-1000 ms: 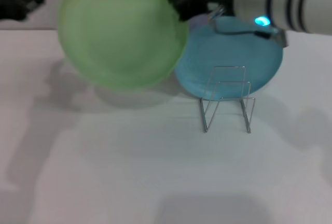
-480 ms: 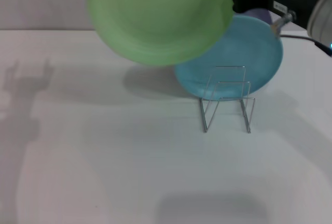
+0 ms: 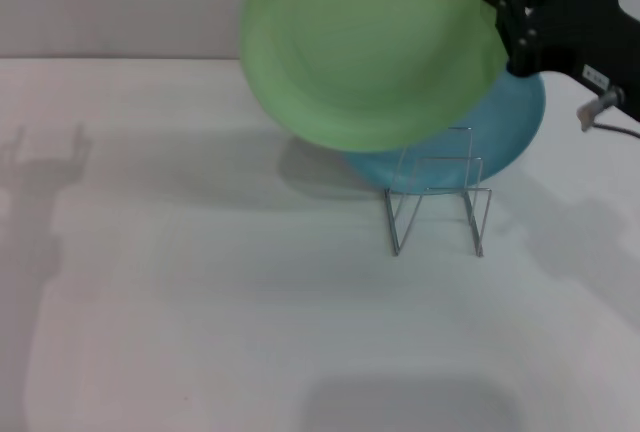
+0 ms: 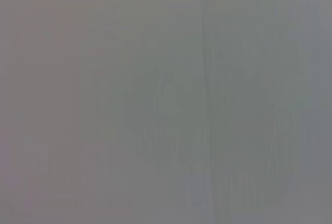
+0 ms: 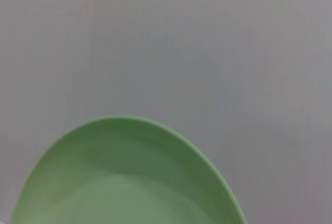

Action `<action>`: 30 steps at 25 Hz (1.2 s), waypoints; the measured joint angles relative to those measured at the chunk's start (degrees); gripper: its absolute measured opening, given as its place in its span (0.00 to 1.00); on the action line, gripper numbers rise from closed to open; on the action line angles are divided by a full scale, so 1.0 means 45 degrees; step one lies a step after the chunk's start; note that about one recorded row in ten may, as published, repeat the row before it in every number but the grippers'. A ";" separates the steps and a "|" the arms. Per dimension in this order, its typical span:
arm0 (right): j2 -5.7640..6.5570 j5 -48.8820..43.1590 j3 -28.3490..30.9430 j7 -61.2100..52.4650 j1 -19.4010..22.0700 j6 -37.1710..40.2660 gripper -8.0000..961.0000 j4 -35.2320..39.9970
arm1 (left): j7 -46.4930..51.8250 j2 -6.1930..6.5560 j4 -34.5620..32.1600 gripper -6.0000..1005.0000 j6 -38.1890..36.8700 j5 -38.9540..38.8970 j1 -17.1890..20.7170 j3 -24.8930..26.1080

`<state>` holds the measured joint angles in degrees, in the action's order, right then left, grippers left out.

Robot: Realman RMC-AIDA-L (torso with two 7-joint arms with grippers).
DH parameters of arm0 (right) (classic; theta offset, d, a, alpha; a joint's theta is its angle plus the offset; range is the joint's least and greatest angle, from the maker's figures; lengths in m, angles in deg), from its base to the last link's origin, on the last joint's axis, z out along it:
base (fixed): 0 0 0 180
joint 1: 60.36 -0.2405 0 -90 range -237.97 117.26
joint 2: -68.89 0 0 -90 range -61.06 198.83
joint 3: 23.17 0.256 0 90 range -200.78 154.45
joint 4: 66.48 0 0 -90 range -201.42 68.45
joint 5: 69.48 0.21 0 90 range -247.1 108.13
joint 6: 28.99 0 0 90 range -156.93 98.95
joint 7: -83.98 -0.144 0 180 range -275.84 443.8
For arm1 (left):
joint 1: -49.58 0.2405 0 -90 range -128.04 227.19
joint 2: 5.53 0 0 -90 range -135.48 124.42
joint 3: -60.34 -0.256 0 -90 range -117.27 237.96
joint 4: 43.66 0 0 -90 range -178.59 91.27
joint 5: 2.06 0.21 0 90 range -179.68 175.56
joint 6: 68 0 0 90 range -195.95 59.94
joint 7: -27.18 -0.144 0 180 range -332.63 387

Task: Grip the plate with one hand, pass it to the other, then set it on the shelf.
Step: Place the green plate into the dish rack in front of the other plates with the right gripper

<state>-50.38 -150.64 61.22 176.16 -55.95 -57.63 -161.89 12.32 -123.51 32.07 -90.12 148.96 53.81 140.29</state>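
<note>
The light-green plate hangs in the air at the top middle of the head view, above and behind the silver wire shelf. My right gripper is shut on the plate's right rim. The plate's rim also fills the lower part of the right wrist view. My left gripper is out of view; only its shadow lies on the table at the far left. The left wrist view shows only a blank grey surface.
A turquoise-blue plate stands upright in the shelf, partly covered by the green plate. A grey wall runs along the back.
The right gripper has carried the green plate to the right, to above the rack. The left gripper has left the head view.
</note>
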 joint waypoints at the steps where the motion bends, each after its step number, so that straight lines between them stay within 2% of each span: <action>1: -0.0001 0.0708 0.0195 0.0607 -0.0006 -0.0354 0.04 0.0345 | 0.0114 0.0002 -0.0162 0.77 -0.0137 0.0027 -0.0058 -0.0030; 5: 0.0002 0.3017 0.1225 0.2168 0.0001 -0.2273 0.04 0.1585 | 0.0256 0.0005 -0.0754 0.77 -0.0528 0.0128 -0.0309 -0.0187; 15: -0.0009 0.3744 0.3541 0.3591 -0.0238 -0.5434 0.04 0.3620 | 0.0266 -0.0008 -0.1842 0.77 -0.0849 0.0133 -0.1106 -0.0472; 20: 0.0018 0.4082 0.4101 0.4458 -0.0558 -0.5891 0.04 0.4332 | 0.0268 -0.0011 -0.2147 0.77 -0.1266 0.0133 -0.1247 -0.0623; 24: 0.0044 0.4003 0.4310 0.4884 -0.0838 -0.5974 0.04 0.4609 | 0.0264 -0.0013 -0.2901 0.77 -0.2462 0.0149 -0.1490 -0.1129; 30: 0.0075 0.3718 0.4380 0.5480 -0.0969 -0.5992 0.04 0.4855 | 0.0269 -0.0033 -0.3195 0.77 -0.2745 0.0153 -0.1619 -0.1336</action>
<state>-50.04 -133.91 80.93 200.82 -60.31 -84.60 -140.05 13.53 -123.66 17.69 -102.47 149.65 46.52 134.28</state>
